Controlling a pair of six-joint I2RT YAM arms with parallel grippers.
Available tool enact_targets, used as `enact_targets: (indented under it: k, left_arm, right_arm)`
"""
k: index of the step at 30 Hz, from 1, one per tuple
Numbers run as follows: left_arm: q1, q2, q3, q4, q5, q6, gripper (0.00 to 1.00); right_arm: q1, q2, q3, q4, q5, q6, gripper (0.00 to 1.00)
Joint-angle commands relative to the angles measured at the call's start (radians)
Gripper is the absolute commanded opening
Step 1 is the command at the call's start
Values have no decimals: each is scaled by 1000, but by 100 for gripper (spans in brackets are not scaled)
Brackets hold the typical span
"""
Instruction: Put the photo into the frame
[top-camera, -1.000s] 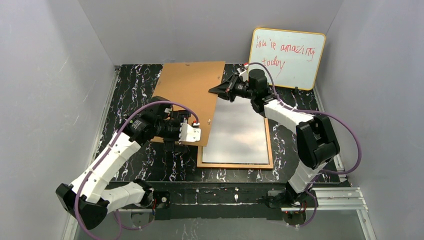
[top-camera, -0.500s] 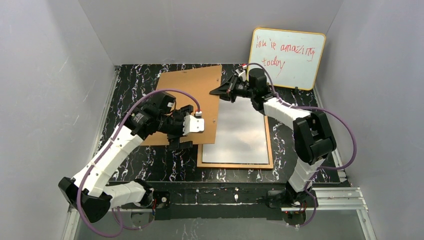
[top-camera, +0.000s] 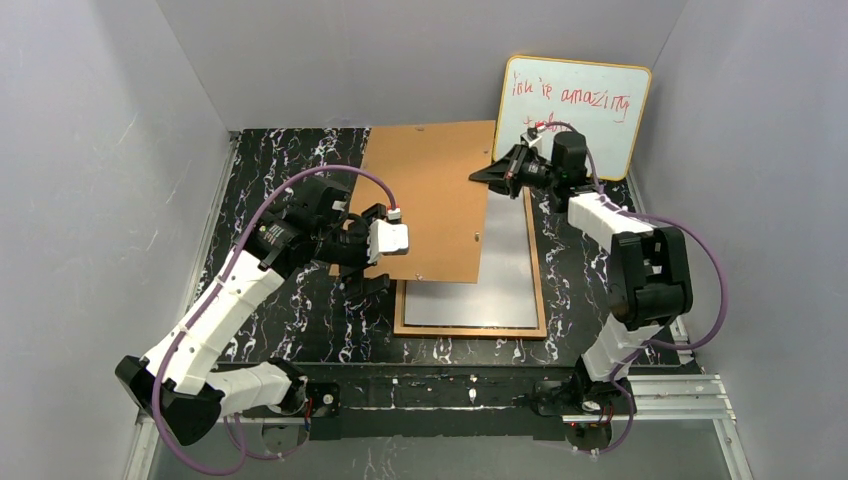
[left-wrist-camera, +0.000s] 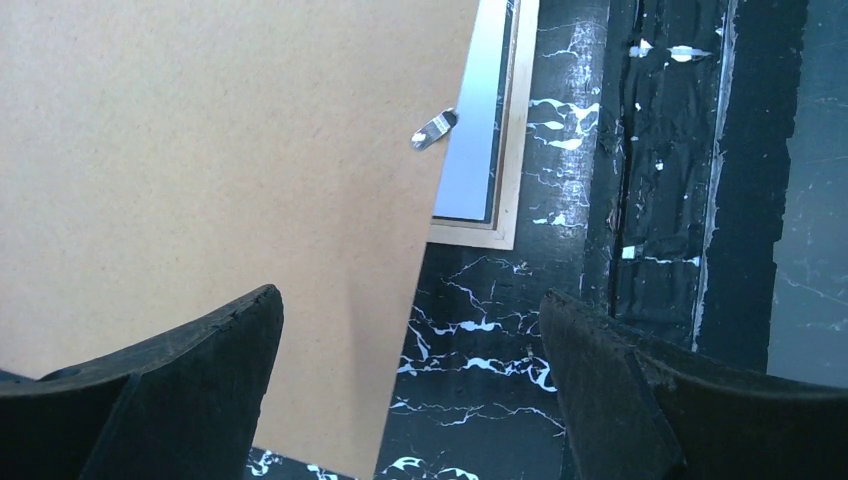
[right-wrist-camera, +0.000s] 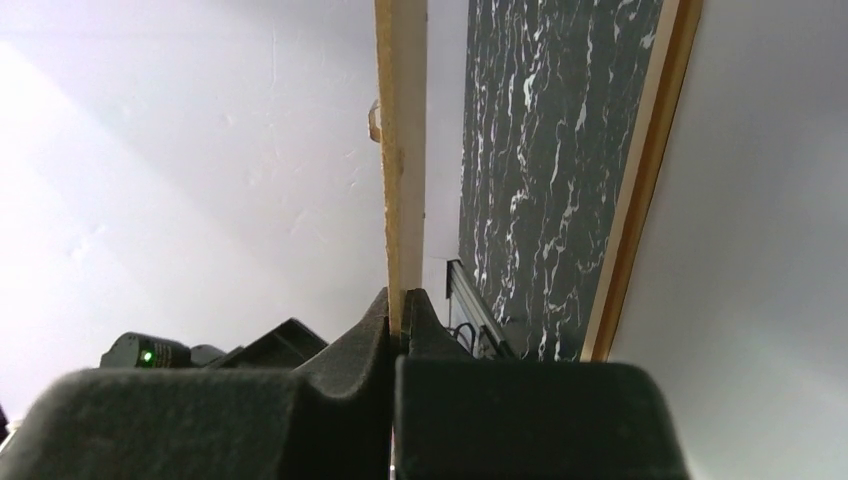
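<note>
The orange-brown frame (top-camera: 470, 331) lies flat on the table with a pale grey sheet (top-camera: 505, 285) inside it. The photo's printed face does not show. The plain brown back board (top-camera: 430, 200) is lifted and covers the frame's left part. My right gripper (top-camera: 497, 172) is shut on the board's far right edge, seen edge-on in the right wrist view (right-wrist-camera: 400, 150) between the pads (right-wrist-camera: 398, 310). My left gripper (top-camera: 358, 265) is open at the board's near left corner. In the left wrist view the gripper (left-wrist-camera: 410, 390) straddles the edge of the board (left-wrist-camera: 220, 150), and the frame (left-wrist-camera: 507, 150) lies beyond.
A yellow-edged whiteboard (top-camera: 575, 115) with red handwriting leans on the back wall, right behind my right gripper. A small metal tab (left-wrist-camera: 433, 128) sticks out from the board's edge. Grey walls close in both sides. A metal rail (top-camera: 650, 395) runs along the near right edge.
The brown board has swung to the right, from over the frame's left edge to cover more of it, carried by my right gripper. My left gripper has shifted slightly right with it.
</note>
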Motion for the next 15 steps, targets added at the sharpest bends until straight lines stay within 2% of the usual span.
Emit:
enact_targets:
  k: [1, 10, 15]
  left_arm:
    - [-1, -20, 27, -1, -2, -45, 98]
    - [1, 26, -1, 91, -90, -149, 98]
    - [16, 70, 4, 108, -117, -162, 98]
  right_arm:
    - [-48, -107, -25, 8, -151, -36, 1]
    - [-205, -137, -43, -400, -343, -390, 1]
    - [-264, -116, -19, -632, -328, -597, 1]
